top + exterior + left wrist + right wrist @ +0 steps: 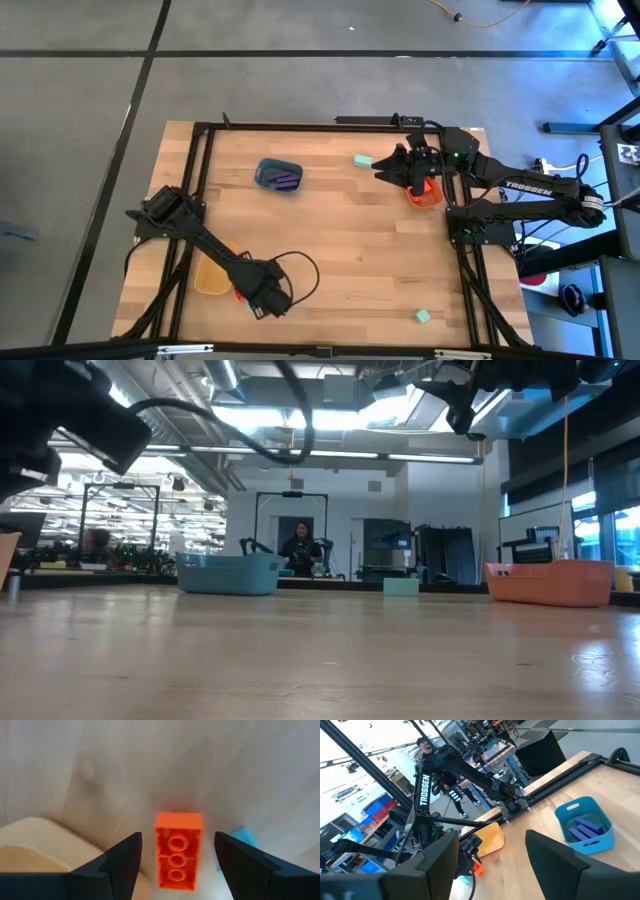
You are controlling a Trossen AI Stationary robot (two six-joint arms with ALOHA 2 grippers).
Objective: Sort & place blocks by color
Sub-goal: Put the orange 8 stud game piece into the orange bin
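An orange-red brick (pixel 177 851) lies on the wood, hollow underside up, beside the yellow tub (pixel 35 845). My left gripper (pixel 178 839) is open at the table's near left (pixel 264 296), with one finger on either side of the brick and a gap at each. A mint brick (pixel 245 838) lies just beyond one finger. My right gripper (pixel 490 865) is open and empty above the orange tub (pixel 426 193) at the far right. Purple bricks (pixel 285 180) lie in the blue tub (pixel 262 172).
One mint brick (pixel 362 160) lies on the far side between the blue and orange tubs, and another (pixel 423 316) near the front right edge. A black frame rail (pixel 200 180) runs round the table. A person stands in the room behind (pixel 300 550).
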